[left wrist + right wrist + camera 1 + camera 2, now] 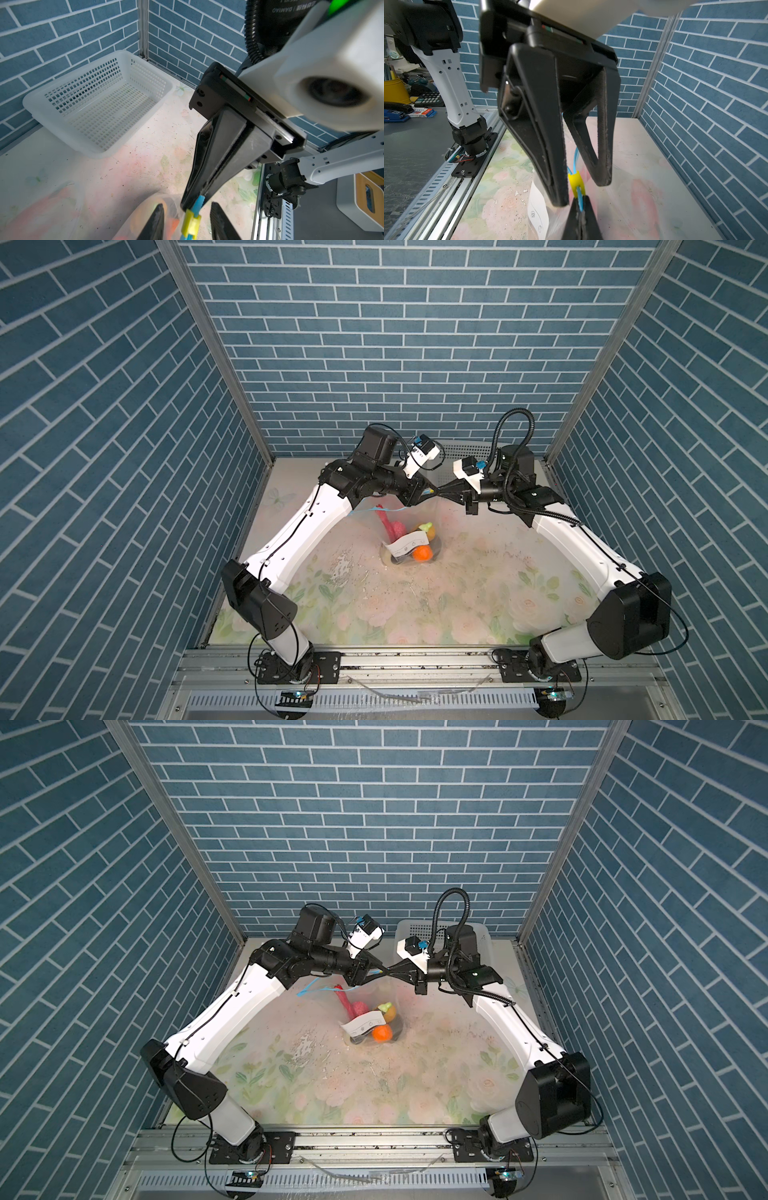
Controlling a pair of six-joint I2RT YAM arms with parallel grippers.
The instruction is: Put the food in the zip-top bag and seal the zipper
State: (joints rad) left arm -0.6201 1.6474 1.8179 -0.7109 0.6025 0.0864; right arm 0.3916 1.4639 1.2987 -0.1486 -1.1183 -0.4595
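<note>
Clear zip-top bag (pixel 409 517) with white printed label (pixel 405 546); light-blue zipper (pixel 580 202), yellow slider (pixel 190 223). Inside: orange piece (pixel 422 553) at five o'clock, yellow-green piece (pixel 425 527) at two, pink bumpy ball (pixel 398 528) and red strip (pixel 380 517) at ten. White perforated basket (pixel 99 99). Pastel floral table (pixel 415 605). Blue brick-patterned walls (pixel 374 344), white joints.

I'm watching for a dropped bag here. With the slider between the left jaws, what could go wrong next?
1. The right gripper pinches only the end of the zipper while the bag, food inside, droops below; a pull on the slider might tear it free.
2. The left gripper straddles the slider, not clamped; closing off-centre could miss it.
</note>
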